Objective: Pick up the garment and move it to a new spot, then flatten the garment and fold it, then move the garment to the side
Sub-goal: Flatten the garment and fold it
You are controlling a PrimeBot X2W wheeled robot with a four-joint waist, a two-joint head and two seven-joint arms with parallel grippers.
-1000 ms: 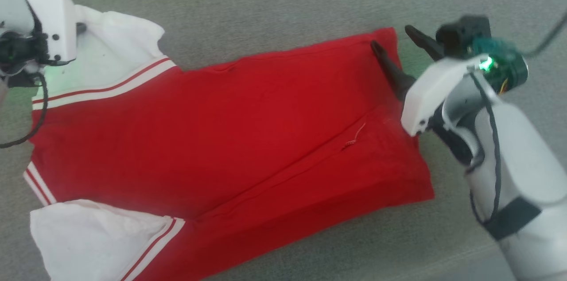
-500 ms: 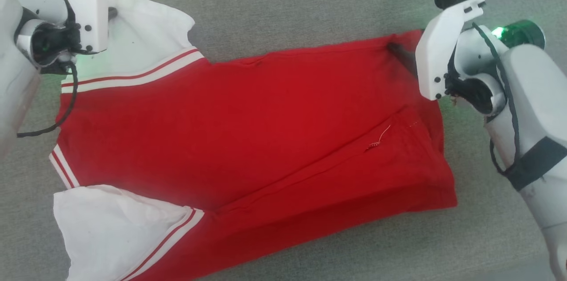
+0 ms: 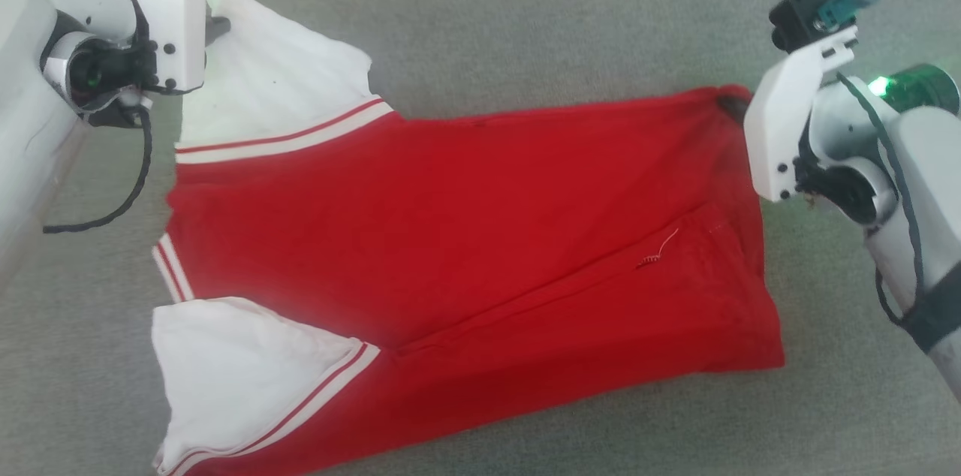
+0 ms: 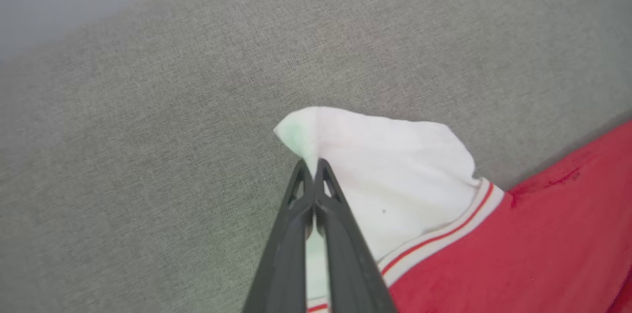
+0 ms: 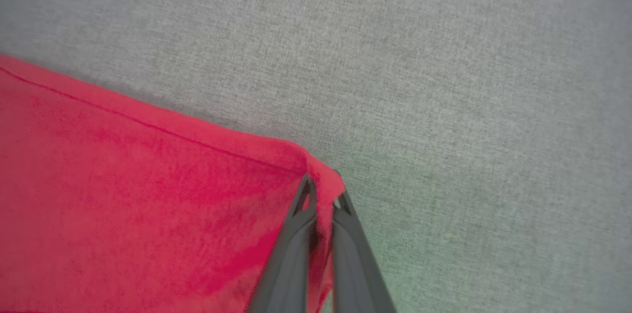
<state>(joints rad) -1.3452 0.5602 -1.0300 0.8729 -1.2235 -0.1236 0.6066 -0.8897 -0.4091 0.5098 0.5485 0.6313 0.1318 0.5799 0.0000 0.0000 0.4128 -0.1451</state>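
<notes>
The garment, a red T-shirt with white sleeves and striped trim, lies spread on grey cloth, collar end to the left, hem to the right. My left gripper is shut on the tip of the far white sleeve; the left wrist view shows the gripper pinching the sleeve's corner. My right gripper is shut on the far hem corner; in the right wrist view the gripper clamps a fold of red cloth. The near sleeve lies flat.
Grey woven surface extends on all sides of the shirt. A loose thread lies on a diagonal crease near the hem. A black cable hangs from my left wrist.
The right gripper went from open at the hem corner to shut on it. The far sleeve and hem edge have shifted right and slightly down; the head view shifted too.
</notes>
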